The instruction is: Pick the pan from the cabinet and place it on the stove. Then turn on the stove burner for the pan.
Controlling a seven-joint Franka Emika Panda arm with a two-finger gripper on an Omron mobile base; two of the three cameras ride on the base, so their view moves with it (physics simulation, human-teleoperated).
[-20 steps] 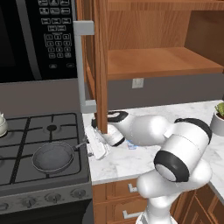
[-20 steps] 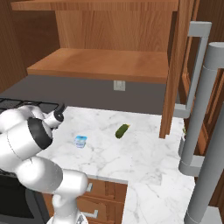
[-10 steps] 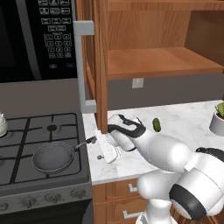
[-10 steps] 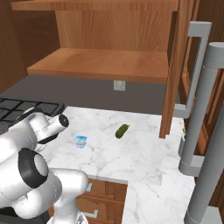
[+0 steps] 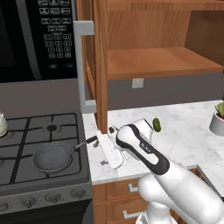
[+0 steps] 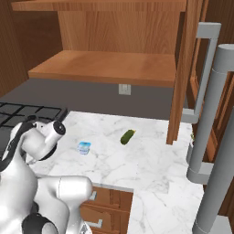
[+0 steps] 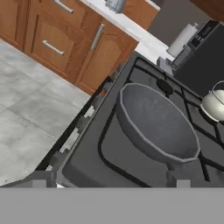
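- Since the earlier picture, the arm has pulled back from the pan and swung round, so its hand now hangs over the front left edge of the table, just beside the stove.
- Nothing has changed for the pan: it sits on the stove, on the front burner near the right edge, with its thin black handle pointing toward the table.
- Its fingers are wide open and hold nothing.
- High up, the cabinet stands open with a bare shelf.
- So I think the pan part is done. What is left is to turn on the burner under the pan.
- Along the front edge of the stove runs a row of knobs, below the pan.
- To do this well, the hand should go down and over to the front of the stove, and pick the knob that belongs to the pan's burner. I cannot tell from here which knob that is.
- It should come at the knob straight on, close the fingers on both sides of it, and then turn slowly.
- It should stay clear of the pan's handle on the way, so the pan does not slide.
- A white kettle stands at the far left of the stove, well apart from the pan.
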